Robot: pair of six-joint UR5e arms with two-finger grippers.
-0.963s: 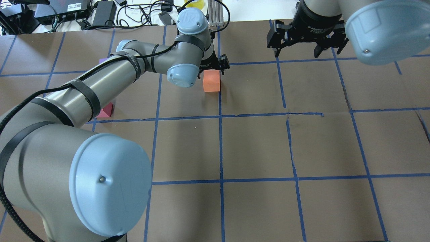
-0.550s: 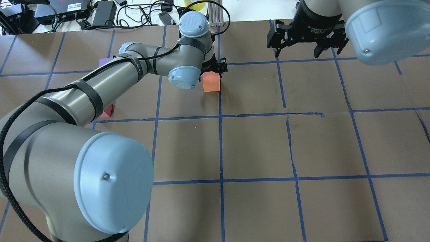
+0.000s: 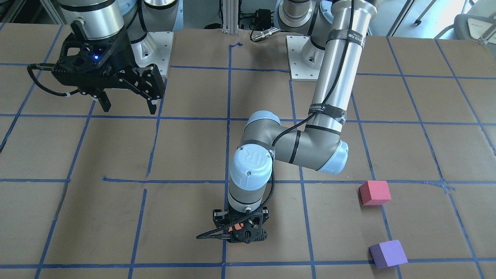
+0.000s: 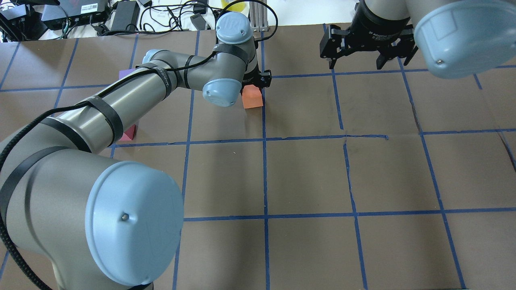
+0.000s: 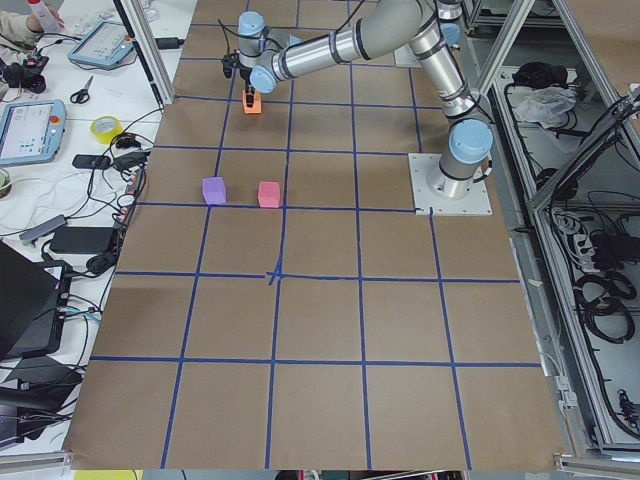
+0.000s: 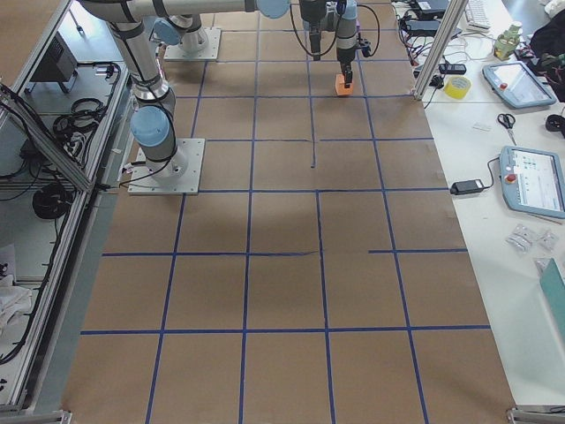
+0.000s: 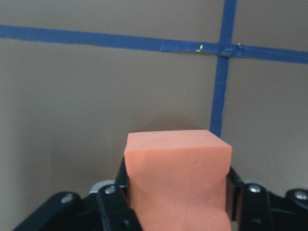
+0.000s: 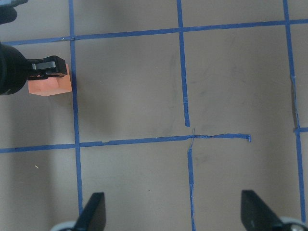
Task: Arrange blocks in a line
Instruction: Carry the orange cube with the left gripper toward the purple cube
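While the left tool (image 3: 240, 231) grips the orange cube (image 7: 178, 183) at the tabletop's (image 3: 116, 224) far centre, the pinkish-red cube (image 3: 374, 192) lies well apart to the robot's left. The purple cube (image 3: 388, 254) sits beyond it. The right tool (image 3: 128, 106) hangs wide open and empty on the opposite side.

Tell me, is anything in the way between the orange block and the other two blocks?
No, nothing visible is. The left gripper grips the orange block, and only bare table lies between it and the red block and purple block.
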